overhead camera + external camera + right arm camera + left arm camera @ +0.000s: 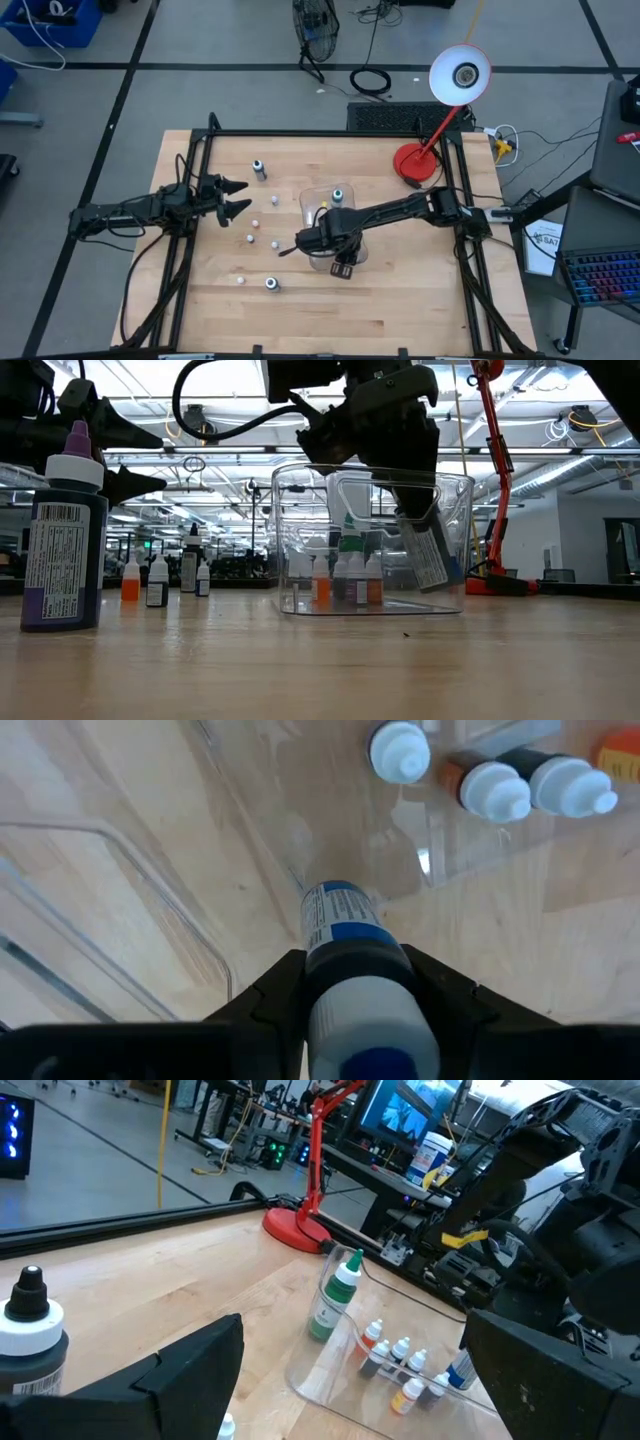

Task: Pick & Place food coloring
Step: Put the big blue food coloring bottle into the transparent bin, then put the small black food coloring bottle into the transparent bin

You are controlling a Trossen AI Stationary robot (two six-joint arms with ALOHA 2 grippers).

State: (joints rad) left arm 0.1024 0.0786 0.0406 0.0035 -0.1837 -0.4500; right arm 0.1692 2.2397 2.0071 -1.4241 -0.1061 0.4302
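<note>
While your right gripper (345, 995) hangs over the clear tray (312, 200) at mid-table, its fingers are clamped on a blue-labelled food coloring bottle (345, 935), tilted down inside the tray, where a few small bottles (345, 575) stand. You have the left gripper (240, 197) waiting with fingers spread apart, while loose bottles (259, 168) lie scattered on the table (400, 300) around the tray.

tray (312, 203) mid-table | small bottles (345, 575) inside tray | lamp (415, 160) behind-right
</note>
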